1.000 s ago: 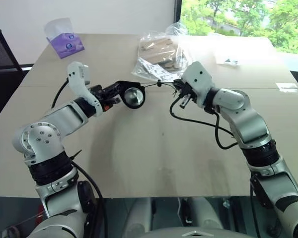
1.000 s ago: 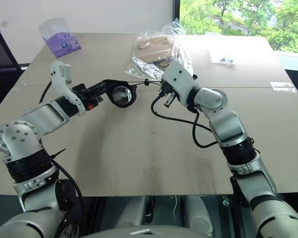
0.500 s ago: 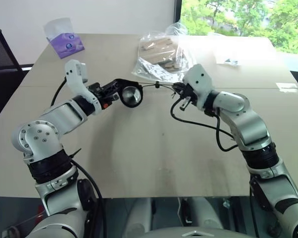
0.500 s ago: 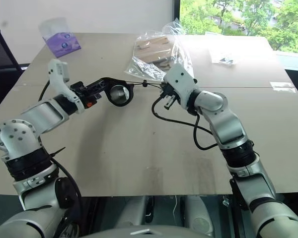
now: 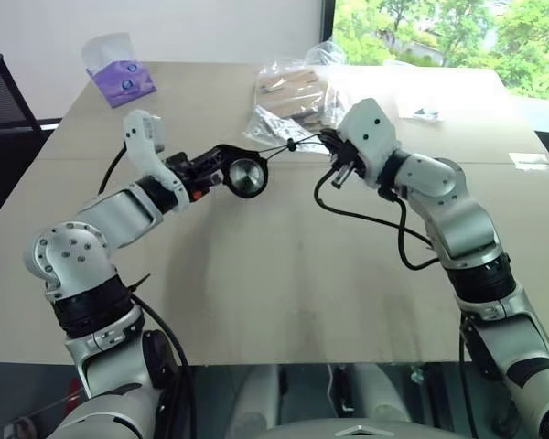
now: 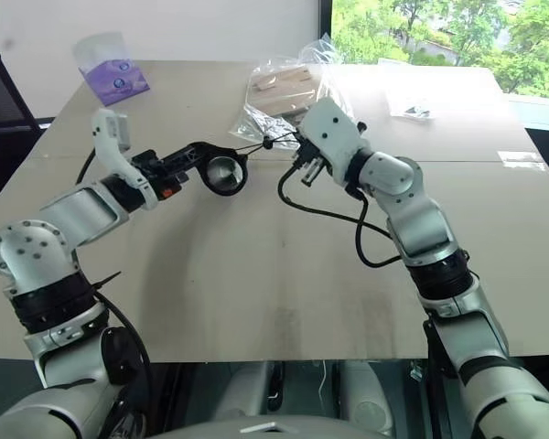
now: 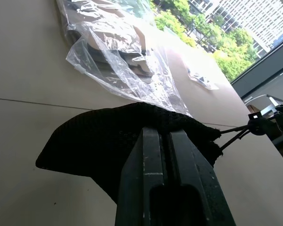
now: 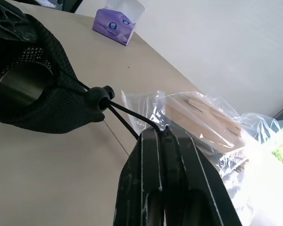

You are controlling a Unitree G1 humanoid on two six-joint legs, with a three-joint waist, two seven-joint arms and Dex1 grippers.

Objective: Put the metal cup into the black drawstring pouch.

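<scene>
Left eye view: we see the black drawstring pouch (image 5: 241, 174) held up above the table (image 5: 284, 274), pinched at its edge by our left end effector (image 5: 218, 168), whose fingers are pressed together on the fabric. The metal cup (image 5: 248, 176) sits inside the pouch, its round shiny face showing through the open mouth. From the pouch a thin cord (image 5: 276, 152) runs with its small toggle (image 5: 292, 145) across to our right end effector (image 5: 331, 146), whose fingers are clamped tight on the cord's end; in the right wrist view the cord (image 8: 127, 117) enters just between the closed fingers (image 8: 151, 155). The two end effectors stand apart, the cord stretched between them.

Just behind the right end effector lies a clear plastic bag of wooden blocks (image 5: 297, 96), close to the cord. A purple tissue pack (image 5: 121, 78) rests at the far left of the table, and a small clear packet (image 5: 424, 112) lies far right.
</scene>
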